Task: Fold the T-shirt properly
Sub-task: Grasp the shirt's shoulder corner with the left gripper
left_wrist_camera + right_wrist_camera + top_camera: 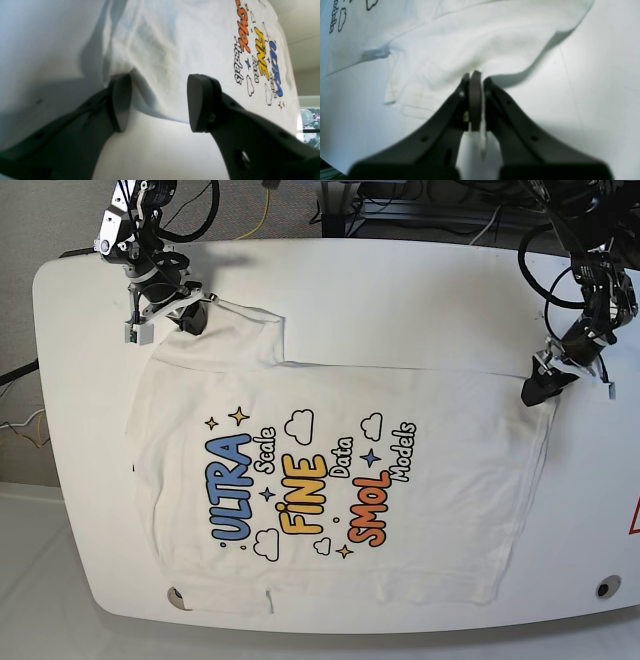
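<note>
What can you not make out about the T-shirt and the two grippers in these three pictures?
- Base view: whether the left gripper touches the T-shirt; too small.
- Base view: the right gripper fingertips; too small.
- Right wrist view: how much cloth the shut right gripper pinches; blurred.
- Left wrist view: the shirt's collar and sleeves; cut off by the edges.

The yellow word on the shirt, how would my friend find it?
Look at the white table, then the T-shirt spread over it. Three big cartoon words sit in its middle; the yellow word, "FiNE", is between blue "ULTRA" and orange "SMOL".
</note>
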`<action>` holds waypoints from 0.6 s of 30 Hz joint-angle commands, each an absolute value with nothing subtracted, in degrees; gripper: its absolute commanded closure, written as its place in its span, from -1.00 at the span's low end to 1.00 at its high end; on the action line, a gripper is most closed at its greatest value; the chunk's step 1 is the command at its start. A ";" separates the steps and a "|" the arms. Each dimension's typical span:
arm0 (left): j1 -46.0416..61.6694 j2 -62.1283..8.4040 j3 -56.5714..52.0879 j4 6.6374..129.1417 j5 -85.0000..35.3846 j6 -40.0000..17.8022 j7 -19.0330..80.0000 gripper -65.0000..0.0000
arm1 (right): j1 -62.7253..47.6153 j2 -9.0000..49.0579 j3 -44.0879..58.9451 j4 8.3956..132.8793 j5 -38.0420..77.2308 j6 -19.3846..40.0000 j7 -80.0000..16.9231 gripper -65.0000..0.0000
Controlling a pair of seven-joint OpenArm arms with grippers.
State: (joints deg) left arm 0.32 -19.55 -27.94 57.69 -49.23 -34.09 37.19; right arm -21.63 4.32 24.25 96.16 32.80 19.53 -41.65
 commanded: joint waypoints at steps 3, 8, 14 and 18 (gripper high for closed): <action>0.45 -20.02 -27.12 57.27 -45.33 -32.94 38.75 -0.15 | -21.52 4.77 24.31 96.80 32.69 19.62 -41.82 1.00; 0.49 -20.14 -25.94 57.24 -45.78 -33.27 38.59 -0.13 | -21.44 4.79 24.27 96.94 32.81 19.61 -41.77 1.00; 0.54 -20.15 -23.64 57.89 -46.60 -34.07 38.29 -0.07 | -21.50 4.80 24.22 96.89 32.81 19.67 -41.70 1.00; 0.43 -19.93 -22.73 57.77 -46.80 -34.13 37.90 -0.07 | -21.44 4.78 24.26 96.92 32.83 19.67 -41.61 1.00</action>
